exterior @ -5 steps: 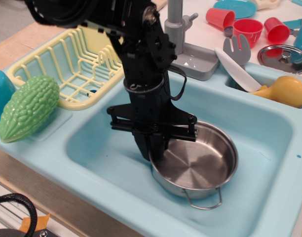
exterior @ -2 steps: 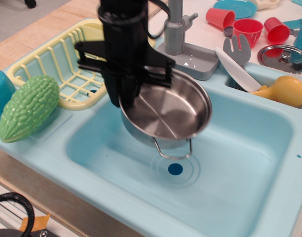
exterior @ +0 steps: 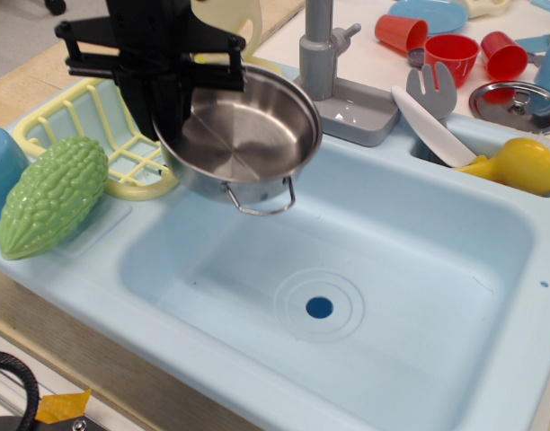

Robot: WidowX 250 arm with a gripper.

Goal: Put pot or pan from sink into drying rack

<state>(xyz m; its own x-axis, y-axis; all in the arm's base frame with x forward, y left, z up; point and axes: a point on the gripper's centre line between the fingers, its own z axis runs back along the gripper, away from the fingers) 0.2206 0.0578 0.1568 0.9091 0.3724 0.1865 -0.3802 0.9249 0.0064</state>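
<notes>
Gripping pot (exterior: 243, 135) rim, end effector (exterior: 167, 112) vertical

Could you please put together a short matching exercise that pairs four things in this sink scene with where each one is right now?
Things:
1. steel pot
2. green bumpy gourd
3. steel lid with knob
4. yellow pear-shaped toy

Places:
A. on the white counter beyond the sink, at far right
B. lying on the sink's front left ledge, beside the drying rack
C. held in the air by the gripper, over the sink's left edge
D. at the sink's back right, next to the white knife

Pairs: 1-C, 2-B, 3-A, 4-D
</notes>
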